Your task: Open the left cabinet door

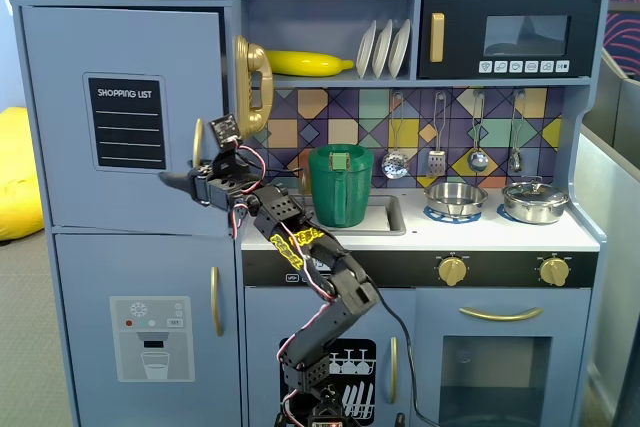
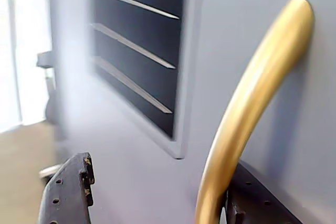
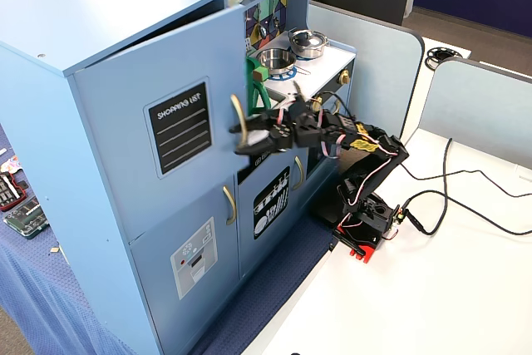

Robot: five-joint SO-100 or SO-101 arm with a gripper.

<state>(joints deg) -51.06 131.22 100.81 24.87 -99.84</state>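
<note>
The left cabinet door (image 1: 60,117) is blue-grey with a black "SHOPPING LIST" panel (image 1: 125,122) and a curved gold handle (image 1: 197,142). In a fixed view the door (image 3: 125,139) stands slightly ajar, swung out at its handle side. My gripper (image 1: 180,179) is open at the handle (image 3: 238,114). In the wrist view one finger (image 2: 257,203) sits behind the gold handle (image 2: 252,103), touching it. The other finger (image 2: 71,195) is apart to the left, in front of the door face (image 2: 126,145). The gripper (image 3: 241,139) also shows from the side.
Below is a door with a water-dispenser graphic (image 1: 150,337) and gold handle (image 1: 215,299). A dishwasher-print door (image 3: 272,201) is behind the arm base (image 3: 362,226). A gold toy phone (image 1: 252,87) and green pitcher (image 1: 340,185) are beside the arm. Cables (image 3: 465,205) lie on the white table.
</note>
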